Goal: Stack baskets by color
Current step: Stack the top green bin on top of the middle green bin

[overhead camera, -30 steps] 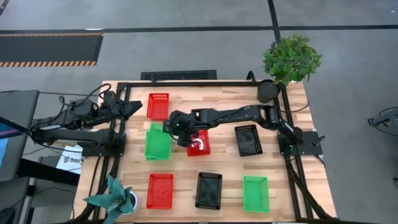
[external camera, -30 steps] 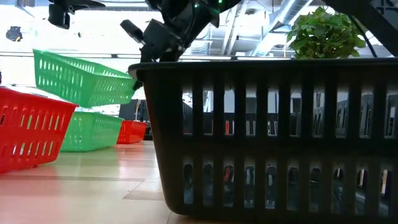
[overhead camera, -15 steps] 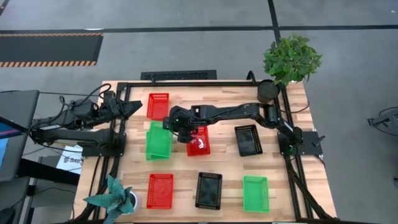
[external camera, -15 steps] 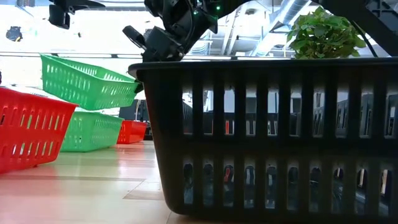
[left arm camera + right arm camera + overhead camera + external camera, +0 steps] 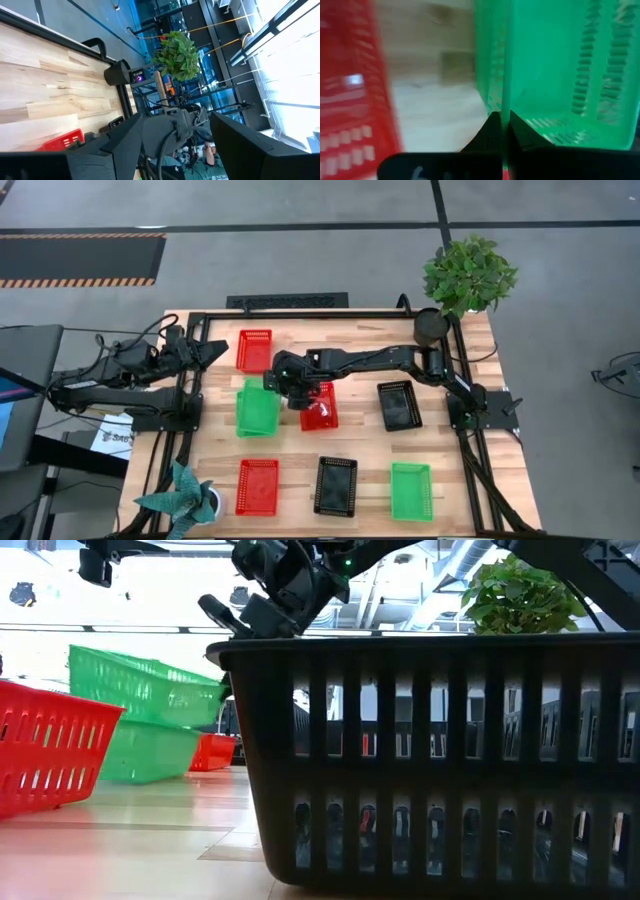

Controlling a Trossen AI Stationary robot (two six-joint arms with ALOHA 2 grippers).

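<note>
A green basket (image 5: 256,406) hangs tilted over a second green basket (image 5: 148,748) at the table's left middle, and my right gripper (image 5: 272,386) is shut on it. In the low view the upper basket (image 5: 145,688) sits with its lower edge in the one beneath. Red baskets stand at the far left (image 5: 254,350), under my right arm (image 5: 320,412) and at the near left (image 5: 258,486). Black baskets stand at right middle (image 5: 399,404) and near middle (image 5: 336,484). A third green basket (image 5: 411,491) is near right. My left gripper (image 5: 216,350) waits open above the table's far left. My right gripper pinches the upper green basket's right long wall at its rim (image 5: 504,102), near the far corner, one finger inside the basket and one outside. The fingers (image 5: 490,131) slant down from the table's right. The basket tilts, its lower part resting in the green basket below.
A black round pot (image 5: 431,326) with a leafy plant (image 5: 468,272) stands at the far right corner, and a second plant (image 5: 185,500) stands at the near left corner. A black frame rail (image 5: 190,390) runs along the table's sides. Bare wood lies between the basket rows.
My right gripper has sunk a little with the green basket. The basket has come down from hanging clear above the lower green basket to lying partly in it, less steeply tilted than before.
</note>
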